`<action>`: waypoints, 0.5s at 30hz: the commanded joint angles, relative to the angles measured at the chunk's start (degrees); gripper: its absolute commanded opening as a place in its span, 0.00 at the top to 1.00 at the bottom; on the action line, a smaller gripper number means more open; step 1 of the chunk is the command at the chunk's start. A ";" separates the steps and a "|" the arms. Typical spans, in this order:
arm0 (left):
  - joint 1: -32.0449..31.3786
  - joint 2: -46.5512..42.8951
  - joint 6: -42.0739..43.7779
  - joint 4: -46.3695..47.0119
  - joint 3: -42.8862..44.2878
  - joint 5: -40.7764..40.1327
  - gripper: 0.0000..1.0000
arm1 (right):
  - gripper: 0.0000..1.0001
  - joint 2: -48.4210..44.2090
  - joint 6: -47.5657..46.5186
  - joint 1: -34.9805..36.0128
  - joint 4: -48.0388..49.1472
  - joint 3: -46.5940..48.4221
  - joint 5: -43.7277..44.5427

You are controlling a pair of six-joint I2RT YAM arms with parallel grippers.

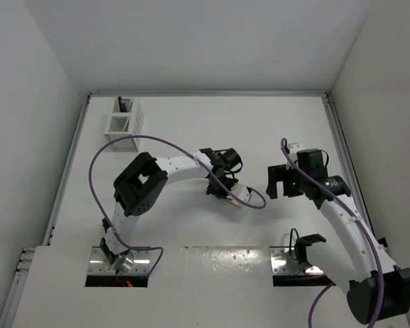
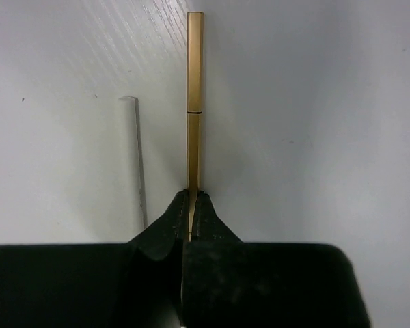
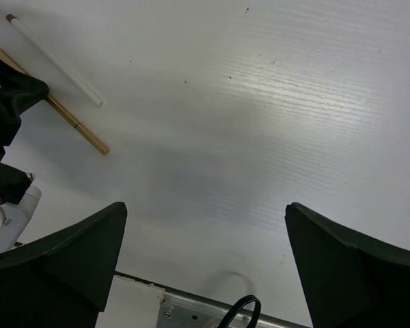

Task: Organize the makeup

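My left gripper [image 2: 192,198] is shut on a tan-gold makeup stick [image 2: 194,102], which points straight out from the fingertips, low over the white table. In the top view this gripper [image 1: 219,188] is at the table's middle, with the tan stick [image 1: 236,201] jutting out to its right. A thin white stick with a brown tip [image 3: 55,61] lies on the table just beside the tan stick [image 3: 78,128]; the same white stick [image 2: 141,164] shows edge-on in the left wrist view. My right gripper [image 3: 205,212] stands wide open and empty over bare table, to the right of both sticks.
A white slotted rack [image 1: 125,117] stands at the table's far left corner, with a dark stick [image 1: 123,104] upright in it. Walls close the table in on three sides. A metal rail [image 3: 212,311] runs along the near edge below my right gripper.
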 commanded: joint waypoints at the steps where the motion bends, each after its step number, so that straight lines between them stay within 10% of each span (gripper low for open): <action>1: 1.43 -5.60 -3.21 -0.72 1.71 7.84 1.00 | 0.01 -2.02 1.08 0.29 0.37 1.87 0.58; 15: 21.08 -15.11 -24.03 -0.19 11.27 28.59 1.00 | 0.02 1.39 6.00 0.64 6.86 1.78 -3.02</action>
